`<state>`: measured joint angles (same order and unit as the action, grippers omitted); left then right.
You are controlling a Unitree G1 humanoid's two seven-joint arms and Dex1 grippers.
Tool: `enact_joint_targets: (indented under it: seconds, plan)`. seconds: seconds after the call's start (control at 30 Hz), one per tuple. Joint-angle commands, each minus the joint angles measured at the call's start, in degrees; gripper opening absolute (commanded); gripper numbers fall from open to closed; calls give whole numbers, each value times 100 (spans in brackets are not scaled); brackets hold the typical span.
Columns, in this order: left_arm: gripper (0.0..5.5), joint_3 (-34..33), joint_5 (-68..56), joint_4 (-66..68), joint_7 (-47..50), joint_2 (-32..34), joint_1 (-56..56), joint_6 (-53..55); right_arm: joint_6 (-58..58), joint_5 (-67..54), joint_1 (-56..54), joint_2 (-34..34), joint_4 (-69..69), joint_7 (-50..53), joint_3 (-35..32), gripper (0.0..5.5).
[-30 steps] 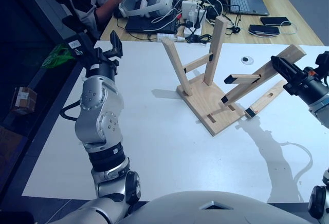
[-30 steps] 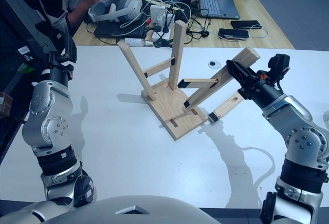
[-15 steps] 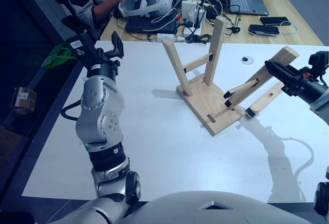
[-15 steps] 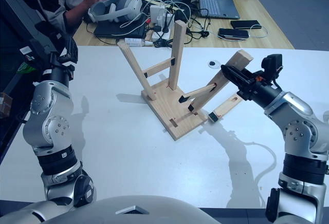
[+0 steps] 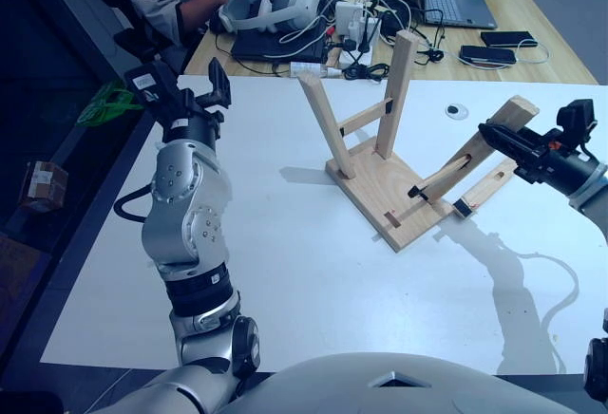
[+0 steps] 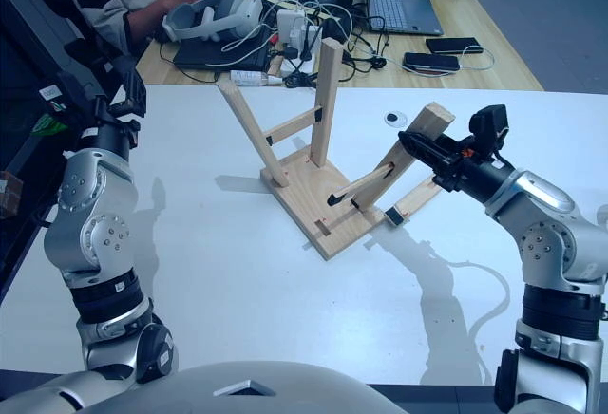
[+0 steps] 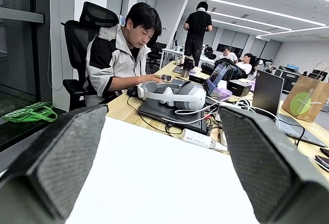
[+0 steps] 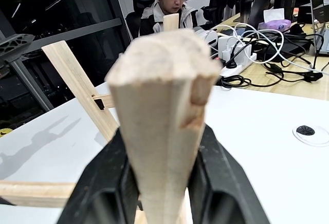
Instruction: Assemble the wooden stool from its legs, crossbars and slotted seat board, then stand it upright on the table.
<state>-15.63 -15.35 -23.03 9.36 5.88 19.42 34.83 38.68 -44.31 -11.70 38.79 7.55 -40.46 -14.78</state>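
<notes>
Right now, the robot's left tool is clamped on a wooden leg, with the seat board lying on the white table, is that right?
Not quite. It is the right tool that is clamped on the wooden leg, as the right wrist view shows; the left tool is open and holds nothing. The seat board does lie on the white table.

Leg (image 5: 462,159) foot against seat board (image 5: 375,186): contact unclear

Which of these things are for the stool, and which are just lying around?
Job: seat board, standing legs, crossbar, held leg in the right tool, loose leg.
Lying about: headset, laptops, phones, cables, disc.
</notes>
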Motion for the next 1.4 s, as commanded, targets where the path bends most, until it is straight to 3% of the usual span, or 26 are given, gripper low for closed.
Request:
enact_joint_targets:
  seconds: [0.03,0.2,0.4,0.63,0.93,1.07,1.2,1.3,1.4]
  plan:
    - [397,68,61,71,22,-12,65,80,47,255,230,-254,232,17,489,100]
    - [397,105,76,95,14,-18,43,69,15,338,514,-487,427,266,542,100]
    - [397,105,50,132,-20,26,68,91,369,-155,326,-973,-53,1000,-60,100]
    - [397,131,59,185,-77,71,128,105,428,-233,360,-1112,380,1094,136,100]
    - [397,143,77,140,-60,51,73,122,614,-826,-319,-1144,1091,1386,-142,273]
    - [397,124,86,121,-58,61,61,119,685,-1501,-1658,-851,741,1708,-791,273]
    - [397,122,124,150,-41,52,127,63,438,-1774,-3058,-1021,136,2593,-1147,273]
    - [397,121,148,149,-43,38,143,51,565,-1767,-2905,-1128,196,2706,-945,273]
    - [397,137,170,152,-45,26,147,42,1012,-1661,-2008,-1107,497,2555,-469,273]
